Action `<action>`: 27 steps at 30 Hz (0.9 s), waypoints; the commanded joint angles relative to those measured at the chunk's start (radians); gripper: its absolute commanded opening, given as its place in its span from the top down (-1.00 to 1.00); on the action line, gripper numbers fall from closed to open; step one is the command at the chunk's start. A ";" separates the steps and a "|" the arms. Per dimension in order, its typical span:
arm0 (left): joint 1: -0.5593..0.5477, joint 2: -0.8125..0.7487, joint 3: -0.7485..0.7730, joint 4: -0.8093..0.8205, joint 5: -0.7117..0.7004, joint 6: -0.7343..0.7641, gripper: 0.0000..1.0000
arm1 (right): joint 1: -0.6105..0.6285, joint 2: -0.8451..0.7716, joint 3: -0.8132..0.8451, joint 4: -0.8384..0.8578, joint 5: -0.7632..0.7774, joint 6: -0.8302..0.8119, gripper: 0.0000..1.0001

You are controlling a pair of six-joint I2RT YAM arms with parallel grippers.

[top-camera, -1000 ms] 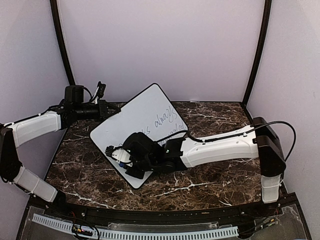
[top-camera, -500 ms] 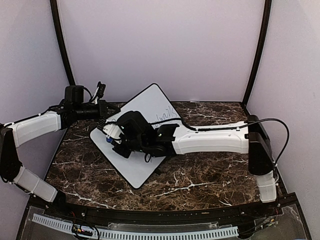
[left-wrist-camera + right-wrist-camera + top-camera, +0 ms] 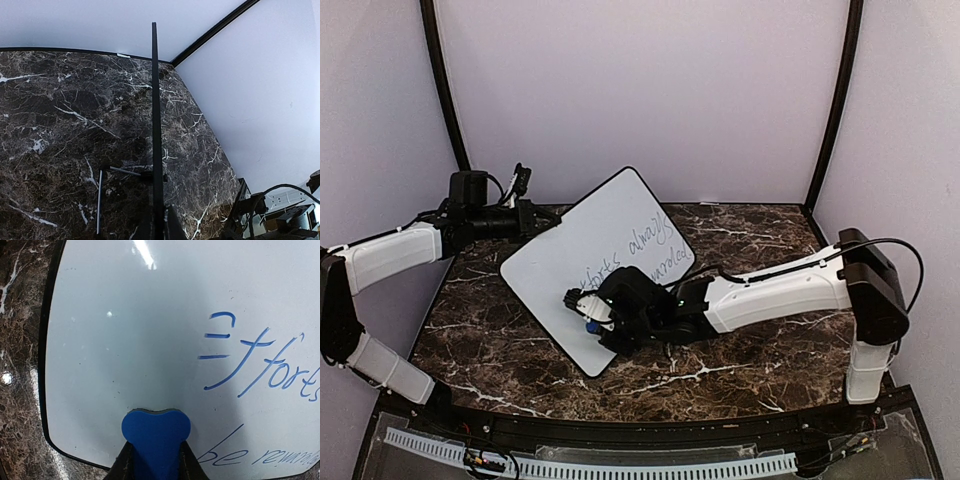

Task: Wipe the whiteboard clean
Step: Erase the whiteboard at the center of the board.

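Closest to the arm bases, the right claw (image 3: 588, 318) reaches in low from the right and is clamped on a small blue eraser (image 3: 156, 432). Its two fingers (image 3: 125, 465) press the block's sides, and the rounded end pokes out in front. That end sits against the near part of the whiteboard (image 3: 590, 235), close to its near corner. I can't tell how hard it bears down.

The board lies skewed on the dark marbled surface (image 3: 750, 370), one corner pointing toward the arms and the opposite one toward the back wall (image 3: 640, 90). The patch around the eraser is plain white. Just past it begins blue handwriting (image 3: 260, 365) — a word that looks like "Efforts", with a second line under it that I can't read in full.

Farther back on the left, the left claw (image 3: 535, 222) is closed tight on the board's black rim. Its own camera sees the board edge-on — a thin dark line running straight away between the fingers. The far corner shows up against the pale wall.
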 commanded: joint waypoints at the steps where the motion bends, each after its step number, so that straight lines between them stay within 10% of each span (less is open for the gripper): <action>1: -0.003 -0.040 0.009 0.058 0.021 -0.001 1.00 | 0.000 0.035 0.097 0.017 -0.009 -0.005 0.58; 11: -0.002 -0.048 0.011 0.052 0.017 0.006 1.00 | -0.009 0.232 0.498 -0.046 0.049 -0.082 0.58; 27: -0.002 -0.047 0.009 0.058 0.026 -0.002 1.00 | -0.033 0.018 0.012 0.016 0.003 0.048 0.59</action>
